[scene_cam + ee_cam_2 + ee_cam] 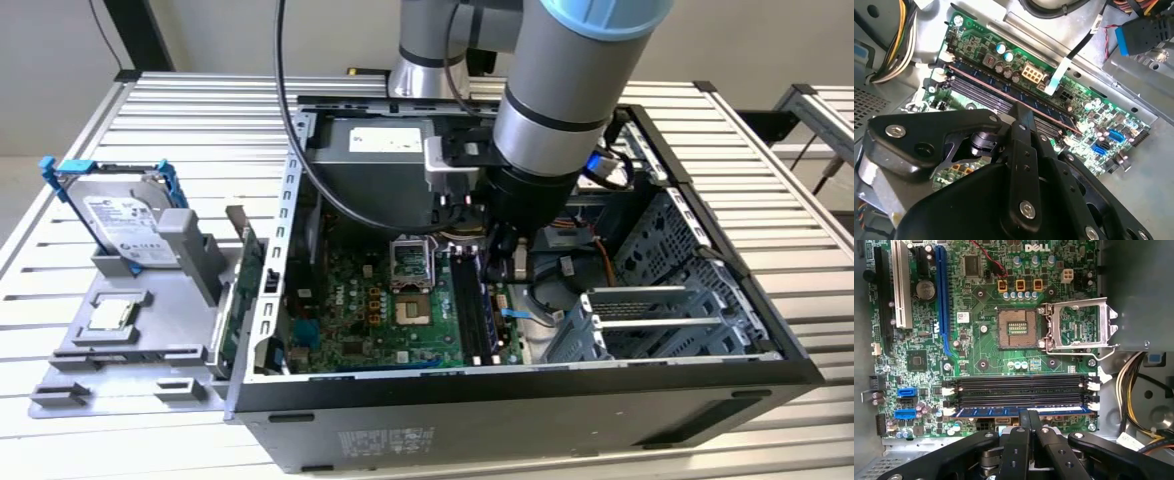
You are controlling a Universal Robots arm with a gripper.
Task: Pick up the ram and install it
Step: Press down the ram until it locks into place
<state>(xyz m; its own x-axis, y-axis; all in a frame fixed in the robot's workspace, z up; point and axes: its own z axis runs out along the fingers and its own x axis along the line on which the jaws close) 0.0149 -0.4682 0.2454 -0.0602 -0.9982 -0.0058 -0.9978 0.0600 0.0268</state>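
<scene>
The ram (pixel 984 410) is a thin dark-blue stick lying along the outermost of several black memory slots (pixel 1019 387) on the green motherboard (pixel 984 347). White latches (pixel 1094 406) sit at the slot ends. In the second wrist view the ram (pixel 989 86) runs diagonally across the board. My gripper (pixel 1029 414) is shut, its two black fingers pressed side by side, with the tips right at the ram's top edge near its middle. In the exterior view the gripper (pixel 499 268) reaches down into the open computer case (pixel 747 300) over the slots.
Next to the slots is an open CPU socket (pixel 1016 329) with its metal frame (pixel 1081 325) raised. Yellow cables (pixel 1131 385) bunch beside the slot end. Outside the case, a silver hard drive in a blue bracket (pixel 127 215) and an upright green card (pixel 247 290) stand on a grey holder (pixel 134 335).
</scene>
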